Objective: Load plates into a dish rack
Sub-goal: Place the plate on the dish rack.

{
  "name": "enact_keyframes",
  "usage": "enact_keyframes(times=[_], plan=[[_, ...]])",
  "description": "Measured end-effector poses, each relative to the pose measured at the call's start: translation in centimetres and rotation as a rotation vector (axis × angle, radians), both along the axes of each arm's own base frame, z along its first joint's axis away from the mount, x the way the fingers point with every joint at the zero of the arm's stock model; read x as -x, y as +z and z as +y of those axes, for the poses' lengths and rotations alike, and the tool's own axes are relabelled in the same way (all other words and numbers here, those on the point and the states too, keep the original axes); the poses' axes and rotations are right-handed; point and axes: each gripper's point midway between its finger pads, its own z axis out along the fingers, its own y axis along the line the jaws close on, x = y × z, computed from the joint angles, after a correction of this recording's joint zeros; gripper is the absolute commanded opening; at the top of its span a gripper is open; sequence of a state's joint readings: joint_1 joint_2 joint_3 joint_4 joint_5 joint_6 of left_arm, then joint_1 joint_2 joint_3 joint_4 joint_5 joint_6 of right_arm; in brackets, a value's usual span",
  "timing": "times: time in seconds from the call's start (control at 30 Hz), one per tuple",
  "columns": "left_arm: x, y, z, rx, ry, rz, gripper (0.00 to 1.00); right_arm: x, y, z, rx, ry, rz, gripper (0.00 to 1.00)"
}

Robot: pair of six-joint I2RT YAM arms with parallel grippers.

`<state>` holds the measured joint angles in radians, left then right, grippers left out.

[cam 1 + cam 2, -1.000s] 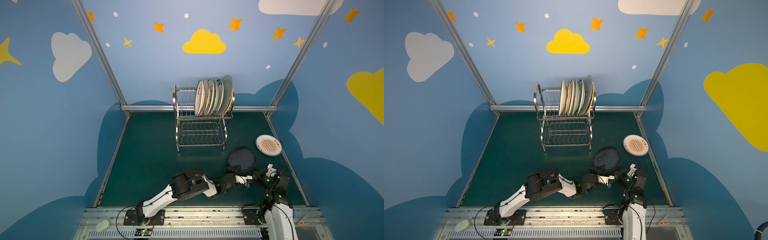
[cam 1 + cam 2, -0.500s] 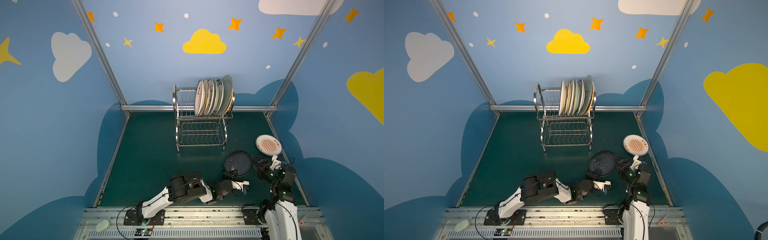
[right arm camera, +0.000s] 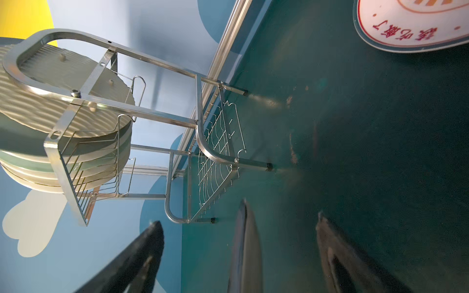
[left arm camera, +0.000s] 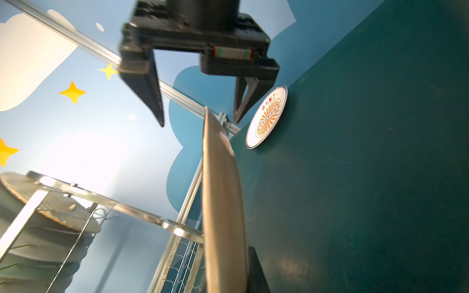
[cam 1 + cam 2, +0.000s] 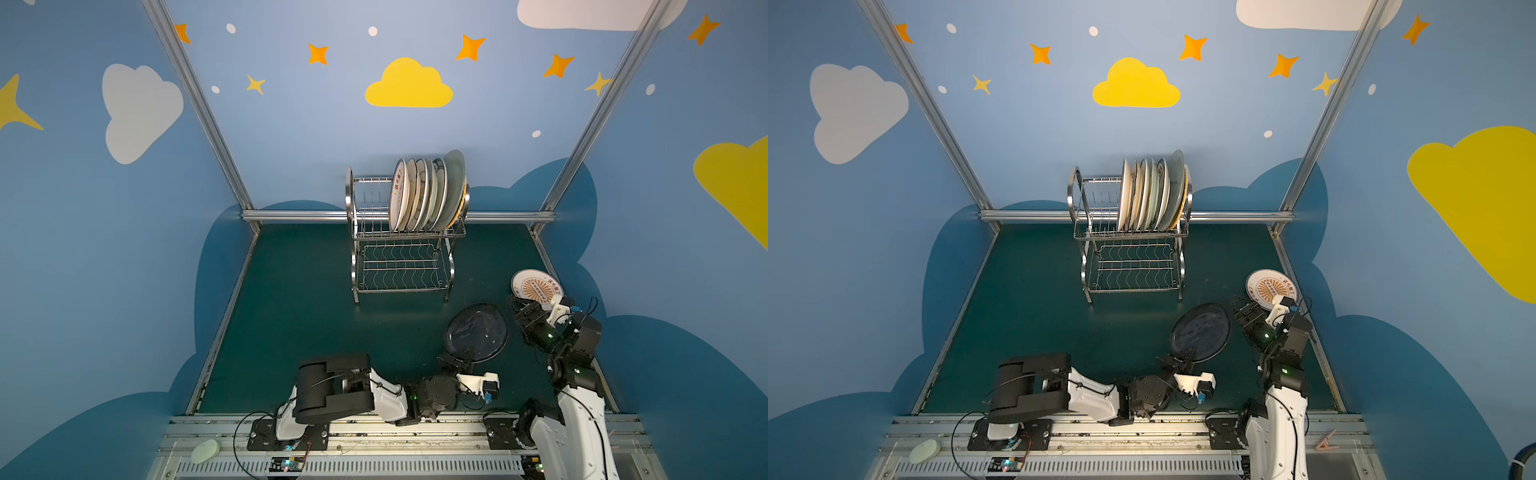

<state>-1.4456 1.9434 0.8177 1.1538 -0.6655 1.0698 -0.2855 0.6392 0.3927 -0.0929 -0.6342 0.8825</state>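
**NAVY PLATE HELD AT A TILT; RACK PARTLY LOADED**

Found the dish rack standing at frame centre in both top views, at the far edge of the green desk. Noted a row of plates upright in the upper tier, crowded toward the rack's right end.

Located the left claw at lower centre-right, clamped tight on the near rim of the dark navy plate. Judged the plate tilted, rounder in outline than the flat plate nearby. Saw that plate edge-on in the left wrist view, with a dark finger against it low in that frame.

Located the right claw just right of the navy plate, jaws spread wide and gripping nothing. Confirmed in the right wrist view: plate rim lying between the two fingers, both blurred. Could not tell whether either touches it. Saw the same spread on the right claw at upper centre of the left wrist view.

Recorded the orange-sunburst plate lying flat on the desk at right of frame, just beyond the right claw and close to the desk's right edge.
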Motion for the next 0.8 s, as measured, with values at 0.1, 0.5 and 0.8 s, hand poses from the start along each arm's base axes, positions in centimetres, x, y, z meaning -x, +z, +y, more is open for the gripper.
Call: enact_keyframes(times=[0.1, 0.5, 0.8], plan=[[0.8, 0.8, 1.4, -0.002, 0.005, 0.018, 0.04, -0.3, 0.0, 0.2, -0.003, 0.014, -0.004, 0.92], [3.5, 10.9, 10.0, 0.183, -0.024, 0.262, 0.04, -1.2, 2.0, 2.9, 0.045, 0.133, -0.079, 0.92], [4.1, 18.6, 16.8, 0.365, -0.038, 0.372, 0.04, -1.5, 1.9, 6.9, 0.121, 0.26, -0.128, 0.92]])
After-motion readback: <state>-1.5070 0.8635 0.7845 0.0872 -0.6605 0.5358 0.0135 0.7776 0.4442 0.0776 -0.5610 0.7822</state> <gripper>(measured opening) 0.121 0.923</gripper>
